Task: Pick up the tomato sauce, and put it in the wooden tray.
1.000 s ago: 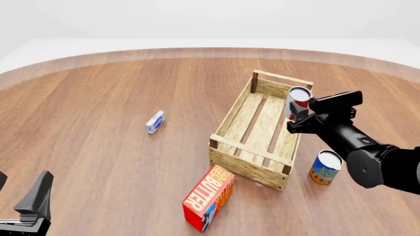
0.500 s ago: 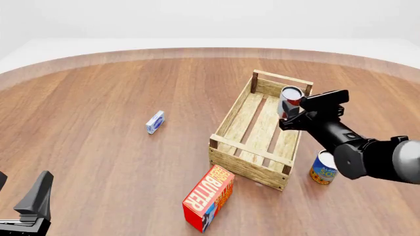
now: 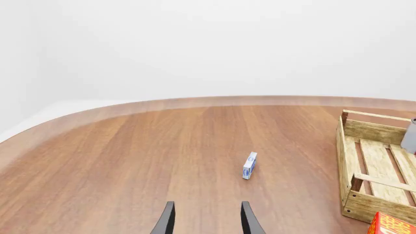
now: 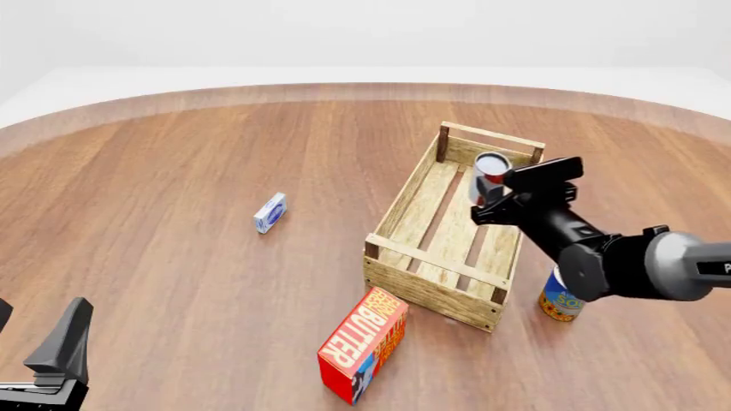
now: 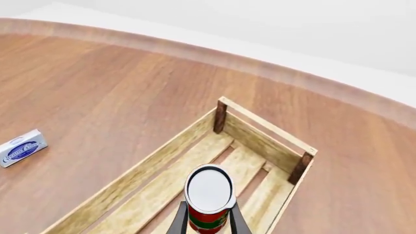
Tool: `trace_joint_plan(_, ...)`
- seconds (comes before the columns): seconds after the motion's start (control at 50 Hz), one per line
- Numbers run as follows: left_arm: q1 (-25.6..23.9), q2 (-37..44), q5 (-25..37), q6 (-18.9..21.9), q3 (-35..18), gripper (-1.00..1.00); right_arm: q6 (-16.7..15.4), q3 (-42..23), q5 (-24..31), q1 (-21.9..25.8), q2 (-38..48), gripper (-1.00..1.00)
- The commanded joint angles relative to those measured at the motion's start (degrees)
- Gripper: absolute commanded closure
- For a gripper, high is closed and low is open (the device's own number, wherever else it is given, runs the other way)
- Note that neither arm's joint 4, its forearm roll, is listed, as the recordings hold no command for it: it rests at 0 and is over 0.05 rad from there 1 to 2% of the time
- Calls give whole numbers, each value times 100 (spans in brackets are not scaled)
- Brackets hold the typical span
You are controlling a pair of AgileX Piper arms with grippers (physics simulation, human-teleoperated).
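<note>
The tomato sauce [image 4: 490, 176], a red and white can with a silver lid, hangs upright over the far half of the wooden tray [image 4: 425, 224], held above its slats. My right gripper [image 4: 489, 199] is shut on it from the right. In the right wrist view the can [image 5: 209, 199] sits between the two fingers with the tray's slatted bottom [image 5: 153, 190] beneath it. In the left wrist view only a grey sliver of the can [image 3: 409, 136] shows at the frame's edge over the tray [image 3: 373, 168]. My left gripper [image 4: 60, 347] rests at the near left, and its fingers [image 3: 206, 220] stand open with nothing between them.
A red butter box [image 4: 363, 344] lies just in front of the tray's near left corner. A blue and yellow can [image 4: 561, 298] stands by the tray's near right corner, under my right arm. A small blue and white box [image 4: 270, 212] lies left of the tray.
My right gripper has carried the tomato sauce leftward, from over the tray's right wall to over the tray's inside. The left arm has not moved.
</note>
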Motion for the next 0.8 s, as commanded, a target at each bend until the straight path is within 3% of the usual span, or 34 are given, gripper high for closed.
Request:
trace_joint_plan(0.02,0,0,0,0,0,-100,90,-170,-72,50,249,100)
trace_joint_plan(0.8,0,0,0,0,0,-100,237,-613,-330,83,1185,100)
